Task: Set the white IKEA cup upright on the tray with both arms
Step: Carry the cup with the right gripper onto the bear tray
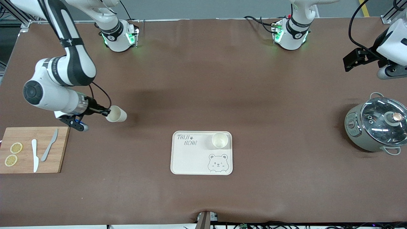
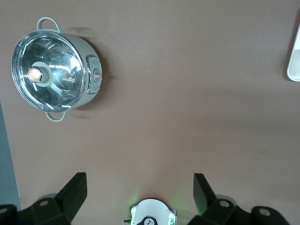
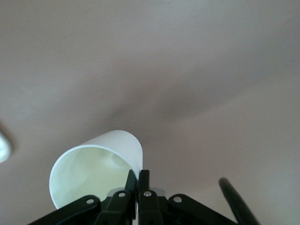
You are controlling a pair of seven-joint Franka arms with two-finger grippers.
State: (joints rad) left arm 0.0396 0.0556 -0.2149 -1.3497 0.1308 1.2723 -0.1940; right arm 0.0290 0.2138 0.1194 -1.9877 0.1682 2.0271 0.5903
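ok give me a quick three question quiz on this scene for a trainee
1. True or false: a cup already stands upright on the tray.
2. What does the right gripper pinch? A) a knife B) the rim of a cup held in the air C) the pot lid
3. Fill in: the left gripper hangs open over the table near the ____.

Key: 1 true; 2 B; 3 pot
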